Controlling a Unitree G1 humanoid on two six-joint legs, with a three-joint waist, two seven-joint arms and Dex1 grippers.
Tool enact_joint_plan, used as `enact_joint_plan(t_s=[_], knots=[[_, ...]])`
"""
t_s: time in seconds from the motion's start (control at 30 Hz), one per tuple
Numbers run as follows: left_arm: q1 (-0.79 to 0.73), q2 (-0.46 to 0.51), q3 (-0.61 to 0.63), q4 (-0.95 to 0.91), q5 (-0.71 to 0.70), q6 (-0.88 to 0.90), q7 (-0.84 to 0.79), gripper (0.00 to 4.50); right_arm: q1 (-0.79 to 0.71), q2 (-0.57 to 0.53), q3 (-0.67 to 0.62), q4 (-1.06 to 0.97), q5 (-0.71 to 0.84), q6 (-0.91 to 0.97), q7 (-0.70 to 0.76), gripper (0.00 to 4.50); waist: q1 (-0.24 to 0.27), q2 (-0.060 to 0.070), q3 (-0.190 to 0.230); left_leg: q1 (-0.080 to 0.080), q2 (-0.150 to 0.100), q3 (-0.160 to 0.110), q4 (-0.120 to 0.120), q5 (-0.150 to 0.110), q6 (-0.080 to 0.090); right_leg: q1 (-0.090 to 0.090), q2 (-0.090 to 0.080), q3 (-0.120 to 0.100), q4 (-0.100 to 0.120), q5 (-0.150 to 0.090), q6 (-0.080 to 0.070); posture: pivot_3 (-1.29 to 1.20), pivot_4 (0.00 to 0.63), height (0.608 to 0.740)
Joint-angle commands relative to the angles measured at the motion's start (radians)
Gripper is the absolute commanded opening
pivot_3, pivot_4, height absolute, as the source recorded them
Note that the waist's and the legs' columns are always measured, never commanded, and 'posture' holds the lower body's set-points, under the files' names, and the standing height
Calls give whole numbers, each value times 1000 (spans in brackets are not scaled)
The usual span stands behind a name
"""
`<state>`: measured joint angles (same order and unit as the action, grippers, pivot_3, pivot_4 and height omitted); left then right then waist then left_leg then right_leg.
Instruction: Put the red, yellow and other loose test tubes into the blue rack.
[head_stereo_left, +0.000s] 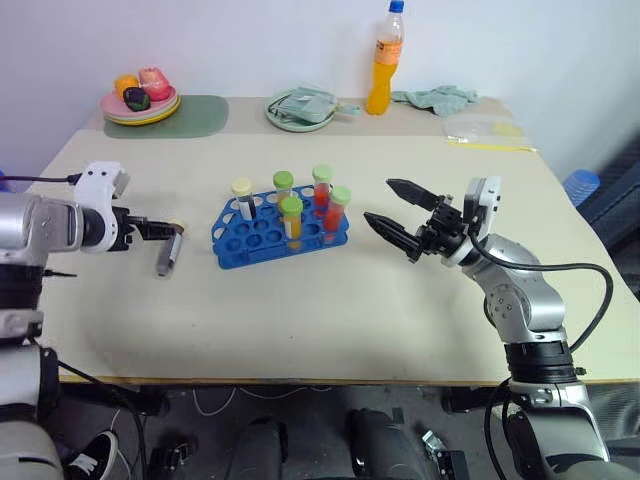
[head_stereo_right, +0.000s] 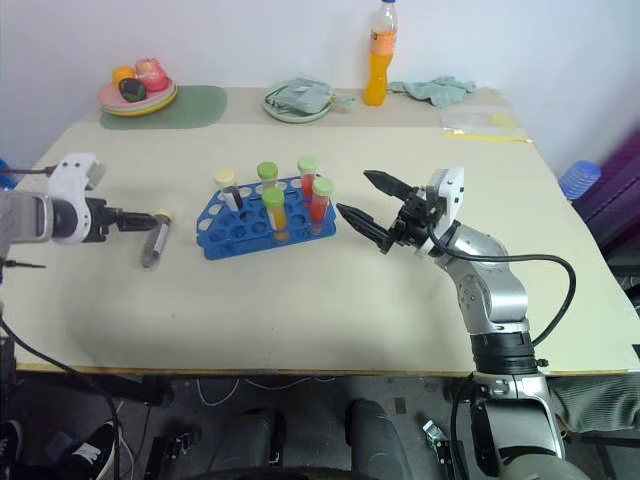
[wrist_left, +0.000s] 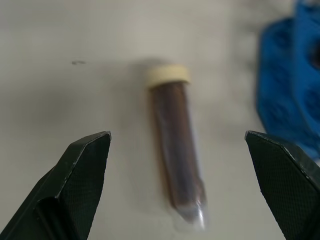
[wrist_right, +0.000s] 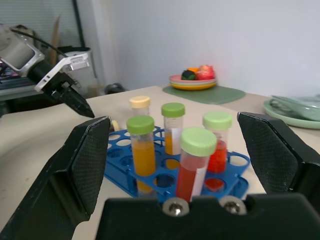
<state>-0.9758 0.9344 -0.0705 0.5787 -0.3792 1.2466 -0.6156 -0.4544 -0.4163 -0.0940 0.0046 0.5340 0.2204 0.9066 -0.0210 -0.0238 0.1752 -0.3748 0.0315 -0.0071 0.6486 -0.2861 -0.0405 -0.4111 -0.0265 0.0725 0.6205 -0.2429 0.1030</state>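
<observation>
Rack (head_stereo_left: 262, 238) holds 5 tubes; dark tube (head_stereo_left: 168, 252) lies loose; both grippers gape wide

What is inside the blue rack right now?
The blue rack holds five upright tubes: one cream-capped, two yellow with green caps, two red with green caps. The remaining holes look empty. A dark, cream-capped tube lies outside on the table.

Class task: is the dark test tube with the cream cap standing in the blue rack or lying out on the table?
Out, lying flat: the dark test tube rests on the table, left of the blue rack.
</observation>
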Motion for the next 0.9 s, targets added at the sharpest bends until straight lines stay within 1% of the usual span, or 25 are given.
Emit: enact_joint_plan(t_s=[0.03, 0.17, 0.2, 0.3, 0.37, 0.43, 0.57, 0.63, 0.7, 0.8, 0.9], knots=[[-111, -30, -50, 176, 69, -48, -78, 4433, -3, -1, -15, -45, 13, -1, -9, 4500, 1, 0, 0, 0, 0, 0, 0, 0, 0, 0, 0, 0, 0, 0, 0, 0, 150, 740], [-201, -86, -149, 384, 198, -198, -151, 4433, -6, 3, -11, -44, 10, -4, -15, 4500, 0, 0, 0, 0, 0, 0, 0, 0, 0, 0, 0, 0, 0, 0, 0, 0, 150, 740], [-227, -104, -156, 431, 215, -202, -162, 4433, -7, 4, -10, -45, 10, -4, -17, 4500, 0, 0, 0, 0, 0, 0, 0, 0, 0, 0, 0, 0, 0, 0, 0, 0, 150, 740], [-268, -142, -189, 531, 276, -248, -226, 4433, -9, 6, -10, -52, 10, 0, -26, 4500, 1, 0, 0, -1, 0, 0, 0, 0, 0, 0, 0, 0, 0, 0, 0, 0, 150, 740], [-268, -154, -233, 570, 334, -300, -289, 4433, -3, 1, -16, -61, 14, 5, -31, 4500, 0, 0, 0, -1, 0, 0, 0, 0, 0, 0, 0, 0, 0, 0, 0, 0, 150, 740], [-265, -163, -225, 609, 353, -322, -310, 4433, 10, -4, -19, -69, 12, 4, -33, 4500, -1, 0, 0, -1, 0, 0, 0, 0, 0, 0, 0, 0, 0, 0, 0, 0, 150, 740], [-275, -175, -168, 664, 362, -313, -273, 4433, 24, -4, -20, -84, 13, 9, -41, 4500, 0, -1, 0, -1, 0, 0, 0, 0, 0, 0, 0, 0, 0, 0, 0, 0, 150, 740], [-280, -176, -169, 670, 379, -315, -304, 4433, 30, -7, -18, -88, 16, 13, -35, 4500, 0, -1, 0, -1, 0, 0, 1, 0, 0, 0, 0, 0, 0, 0, 0, 0, 150, 740], [-280, -175, -170, 672, 395, -323, -312, 4433, 46, -32, -3, -93, 10, 12, 8, 4500, 0, -1, 0, -1, 0, 0, 1, 0, 0, 0, 0, 0, 1, 0, 0, 0, 150, 740], [-274, -175, -154, 676, 405, -332, -306, 4433, 80, -85, 36, -113, -1, -4, 112, 4500, 0, -1, 0, -1, 0, 0, 1, 0, 0, 0, 0, 0, 1, 0, 0, 0, 150, 740], [-273, -175, -132, 681, 407, -328, -298, 4433, 90, -106, 52, -133, 3, -17, 158, 4500, -3, -1, 0, 0, 0, 0, 1, 0, 0, 0, 0, 0, 2, 0, 0, 0, 150, 740]])
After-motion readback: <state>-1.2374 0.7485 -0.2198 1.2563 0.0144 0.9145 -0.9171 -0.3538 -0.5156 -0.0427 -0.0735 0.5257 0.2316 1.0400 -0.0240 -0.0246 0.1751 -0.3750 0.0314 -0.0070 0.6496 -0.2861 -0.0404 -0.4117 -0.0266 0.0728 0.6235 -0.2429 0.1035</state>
